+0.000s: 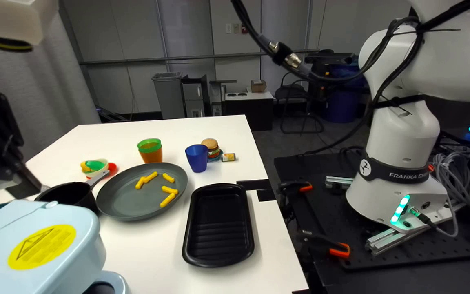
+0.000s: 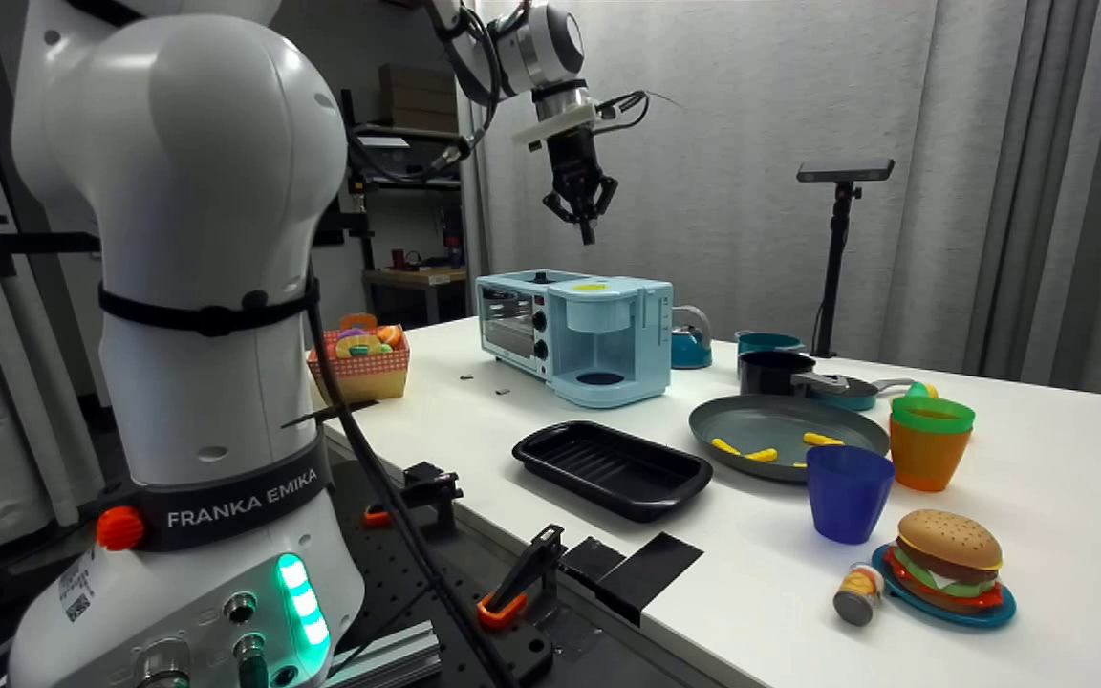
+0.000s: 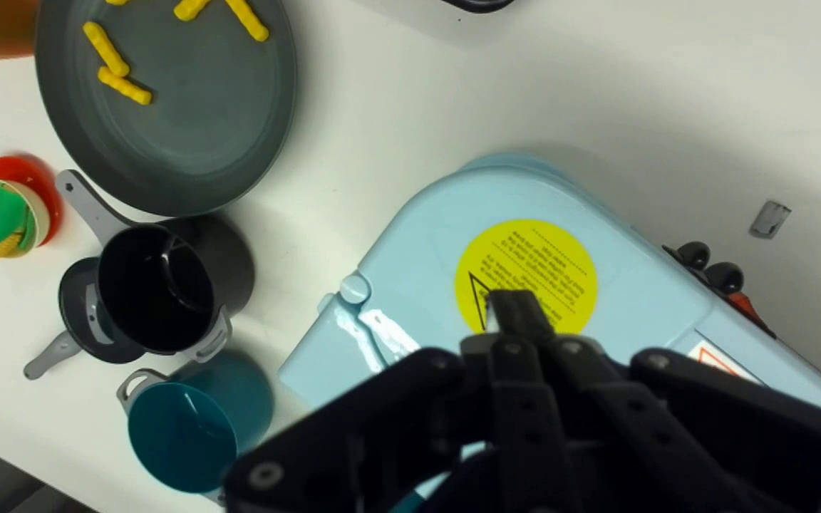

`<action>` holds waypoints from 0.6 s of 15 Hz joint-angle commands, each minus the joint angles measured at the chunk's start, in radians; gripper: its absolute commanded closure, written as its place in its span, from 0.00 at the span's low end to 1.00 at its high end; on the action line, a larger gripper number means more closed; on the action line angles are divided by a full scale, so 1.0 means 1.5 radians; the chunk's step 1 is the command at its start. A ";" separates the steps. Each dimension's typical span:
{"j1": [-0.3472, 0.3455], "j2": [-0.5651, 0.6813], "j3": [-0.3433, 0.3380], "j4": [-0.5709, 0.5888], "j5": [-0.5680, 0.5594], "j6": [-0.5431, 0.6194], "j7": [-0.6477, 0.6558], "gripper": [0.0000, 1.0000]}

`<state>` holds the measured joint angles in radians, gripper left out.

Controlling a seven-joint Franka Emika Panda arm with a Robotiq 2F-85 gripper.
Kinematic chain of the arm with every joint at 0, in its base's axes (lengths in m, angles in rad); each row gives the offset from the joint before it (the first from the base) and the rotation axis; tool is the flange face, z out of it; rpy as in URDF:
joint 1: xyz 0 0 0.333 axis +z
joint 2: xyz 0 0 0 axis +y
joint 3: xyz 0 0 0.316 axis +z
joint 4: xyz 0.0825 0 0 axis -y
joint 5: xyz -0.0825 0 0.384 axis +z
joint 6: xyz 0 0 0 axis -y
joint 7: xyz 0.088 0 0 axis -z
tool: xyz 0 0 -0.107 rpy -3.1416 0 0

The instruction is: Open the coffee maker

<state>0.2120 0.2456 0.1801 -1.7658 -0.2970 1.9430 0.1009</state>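
White tabletop [image 2: 751,592] stretches away from me; arm base [image 2: 197,573] near left, lettered FRANKA EMIKA. Black tray [image 2: 613,468] next. Beyond it, coffee maker [image 2: 608,315], pale blue, upright, left of the dark grey pan [image 2: 770,420]; lid [image 3: 428,278] down. Reads as thin stiff plastic: lid probably light, glossy enough to slip from a grip. Best hold, I'd judge: the rounded near lip [image 3: 510,182], lifting toward what looks like a hinge knob [image 3: 355,288] at far right. May slide or tip if levered hard; that hinge is likely the weak spot. Yellow sticker [image 3: 524,256] on top: warning triangle, lines of print too small for me; white label [image 3: 717,358] to its left, red triangle. Gripper [image 2: 587,232] hangs above, apart from the lid, fingers [image 3: 524,310] together, nothing seen between them. Grey curtain [image 2: 732,239] behind.
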 commanded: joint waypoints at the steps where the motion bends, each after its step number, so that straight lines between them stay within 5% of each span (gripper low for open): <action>1: 0.019 0.043 -0.010 0.061 -0.020 -0.017 0.019 1.00; 9: 0.031 0.101 -0.018 0.125 -0.005 0.000 0.022 1.00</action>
<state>0.2364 0.3522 0.1705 -1.6401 -0.3006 1.9439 0.1101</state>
